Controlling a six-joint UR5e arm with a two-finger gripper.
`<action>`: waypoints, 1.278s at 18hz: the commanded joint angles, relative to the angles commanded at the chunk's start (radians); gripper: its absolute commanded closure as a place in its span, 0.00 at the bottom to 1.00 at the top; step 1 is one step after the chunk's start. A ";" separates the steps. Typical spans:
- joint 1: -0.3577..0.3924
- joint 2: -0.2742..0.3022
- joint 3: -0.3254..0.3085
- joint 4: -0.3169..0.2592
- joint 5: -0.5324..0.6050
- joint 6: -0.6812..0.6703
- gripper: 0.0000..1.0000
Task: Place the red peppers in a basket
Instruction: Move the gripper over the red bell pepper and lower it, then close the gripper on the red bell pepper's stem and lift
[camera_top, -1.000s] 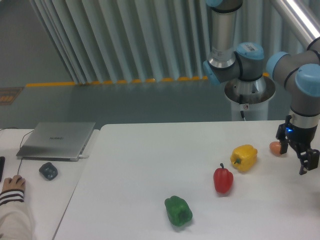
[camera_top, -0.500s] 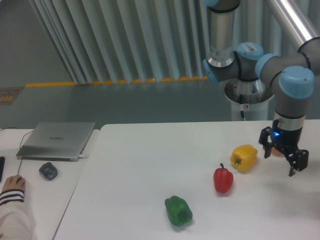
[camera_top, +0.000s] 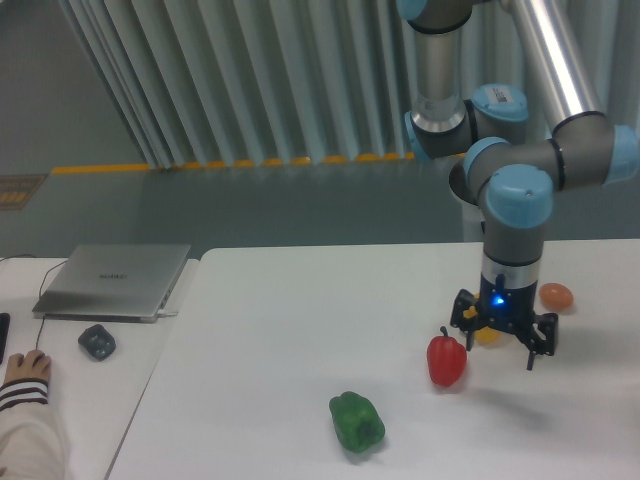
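The red pepper (camera_top: 446, 360) stands on the white table (camera_top: 280, 340), right of centre, its dark stem pointing up. My gripper (camera_top: 497, 342) hangs just to its right and slightly behind, fingers pointing down and spread apart, with nothing gripped between them. It covers most of the yellow pepper (camera_top: 487, 335), of which only a sliver shows between the fingers. No basket is in view.
A green pepper (camera_top: 357, 421) lies near the front edge. A small orange-brown egg (camera_top: 556, 295) sits behind and right of the gripper. On the left side table are a closed laptop (camera_top: 115, 280), a dark mouse (camera_top: 97, 342) and a person's hand (camera_top: 25, 370).
The arm has swung left from the table's right edge, past the egg, and now hangs over the yellow pepper beside the red one. The peppers have not moved.
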 joint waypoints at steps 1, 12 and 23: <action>-0.005 0.015 0.000 -0.015 -0.002 -0.006 0.00; -0.103 -0.057 0.000 -0.008 0.081 -0.088 0.00; -0.124 -0.080 -0.006 -0.009 0.097 -0.091 0.00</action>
